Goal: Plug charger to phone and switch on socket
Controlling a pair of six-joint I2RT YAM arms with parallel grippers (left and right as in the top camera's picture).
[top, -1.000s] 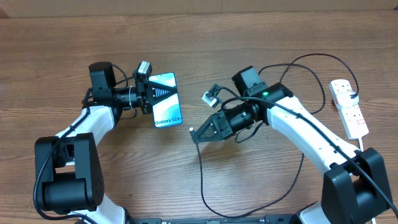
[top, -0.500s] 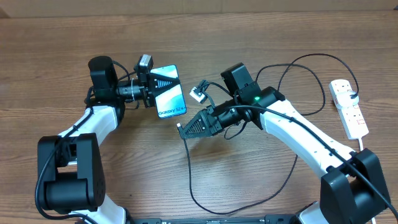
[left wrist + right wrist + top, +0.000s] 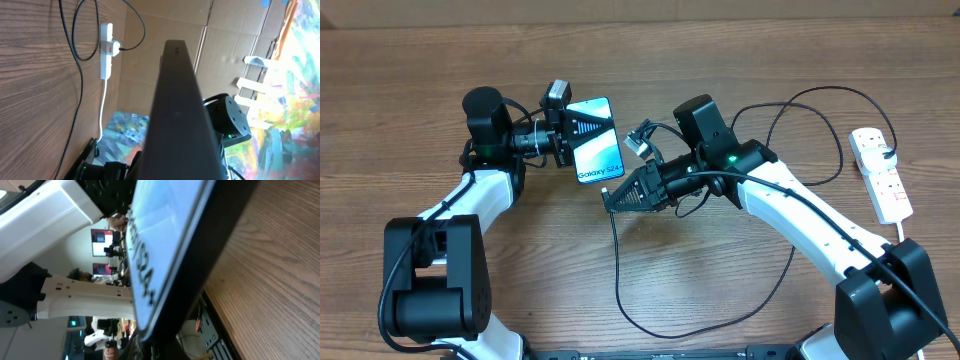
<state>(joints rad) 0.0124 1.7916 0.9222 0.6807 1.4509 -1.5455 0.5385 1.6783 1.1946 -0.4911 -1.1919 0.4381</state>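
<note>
Left hand (image 3: pixel 578 130) grasps phone (image 3: pixel 600 160); right hand (image 3: pixel 616 200) clenched on charger (image 3: pixel 617 270), tip at phone's 5 o'clock edge, seemingly unplugged. Socket (image 3: pixel 880 175), 3 o'clock, untouched.

Left arm (image 3: pixel 485 195) extends forward, left gripper (image 3: pixel 582 135) pointing right, jaws clamped. Right arm (image 3: pixel 810 210) reaches across leftward, right gripper (image 3: pixel 617 198) jaws clamped, tip near the left gripper.

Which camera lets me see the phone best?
The overhead view: the phone shows nearly its whole blue screen and Galaxy lettering. The left wrist view shows only its dark edge, very close. The right wrist view shows just part of the screen and lettering, too close.
</note>
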